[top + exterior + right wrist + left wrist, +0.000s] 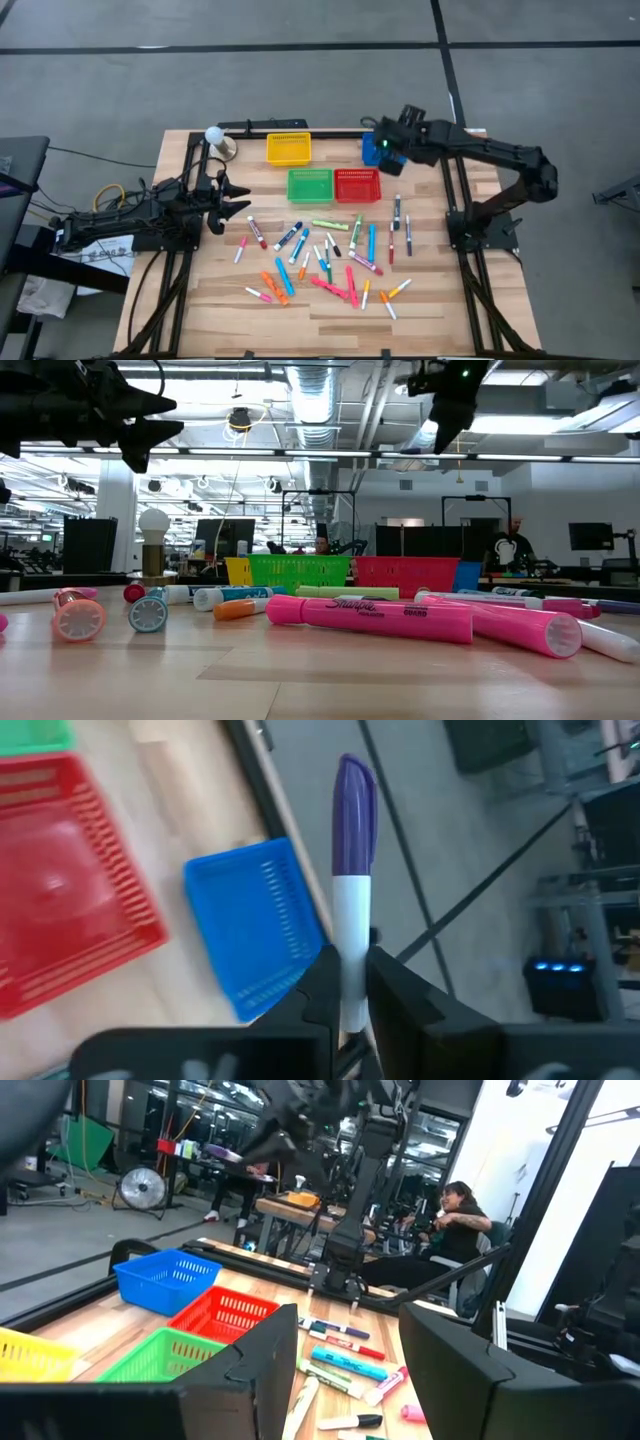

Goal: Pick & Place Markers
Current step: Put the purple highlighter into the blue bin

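Observation:
Many markers (330, 255) in pink, blue, orange, green and red lie scattered on the wooden table's near middle. My right gripper (350, 990) is shut on a white marker with a purple cap (352, 870). It hangs high over the blue basket (255, 925) at the table's far right (383, 150). A yellow basket (288, 148), a green basket (310, 185) and a red basket (357, 185) stand beside it. My left gripper (235, 200) waits open at the table's left side, well above the wood (140, 420). My right gripper pinches the marker's white barrel (350, 935) between its two fingers. The marker lies along the fingers, and its purple cap end (354, 800) sticks out past the fingertips. The gripper slants downward, and the marker is lifted clear over the blue basket's far rim.
A small lamp with a white globe (213, 133) stands at the far left corner. A black rail (290, 125) runs along the far edge. Bare wood lies near the front edge (330, 330). A seated person (455, 1205) shows beyond the table.

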Robot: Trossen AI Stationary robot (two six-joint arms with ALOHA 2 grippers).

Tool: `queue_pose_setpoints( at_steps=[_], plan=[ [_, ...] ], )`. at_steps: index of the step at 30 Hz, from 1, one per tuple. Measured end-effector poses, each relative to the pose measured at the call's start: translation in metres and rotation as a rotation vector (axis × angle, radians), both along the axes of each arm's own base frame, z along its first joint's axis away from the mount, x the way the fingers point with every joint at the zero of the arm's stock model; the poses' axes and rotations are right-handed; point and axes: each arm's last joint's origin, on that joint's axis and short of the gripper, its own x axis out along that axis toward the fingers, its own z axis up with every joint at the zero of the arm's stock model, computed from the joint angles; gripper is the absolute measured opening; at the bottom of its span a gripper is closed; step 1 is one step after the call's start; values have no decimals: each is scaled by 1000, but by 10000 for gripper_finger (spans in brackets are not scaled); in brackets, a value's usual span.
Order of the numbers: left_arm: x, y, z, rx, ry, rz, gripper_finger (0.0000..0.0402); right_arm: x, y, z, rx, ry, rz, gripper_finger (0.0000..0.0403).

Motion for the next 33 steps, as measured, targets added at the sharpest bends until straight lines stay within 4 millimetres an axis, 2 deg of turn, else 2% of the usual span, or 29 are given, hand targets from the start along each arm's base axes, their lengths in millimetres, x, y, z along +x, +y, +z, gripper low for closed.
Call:
queue_pose_setpoints(
  at_steps=[4, 10, 18, 22, 30, 33],
  plan=[
    [0, 0, 1, 1, -6, 0, 176, -4, -26, 3, -8, -9, 3, 28],
    [0, 0, 1, 3, -12, 0, 176, -22, -62, 2, 111, -78, -12, 39],
    [0, 0, 1, 5, -15, 0, 176, -38, -91, -3, 212, -140, -32, 29],
    [0, 0, 2, 8, -20, 1, 176, -30, -106, -21, 269, -102, -51, 39],
    [0, 0, 3, 9, -28, 1, 176, -4, -134, -85, 428, 49, -80, 36],
    [0, 0, 3, 8, -32, 0, 176, 1, -141, -107, 488, 112, -99, 33]
  ],
)
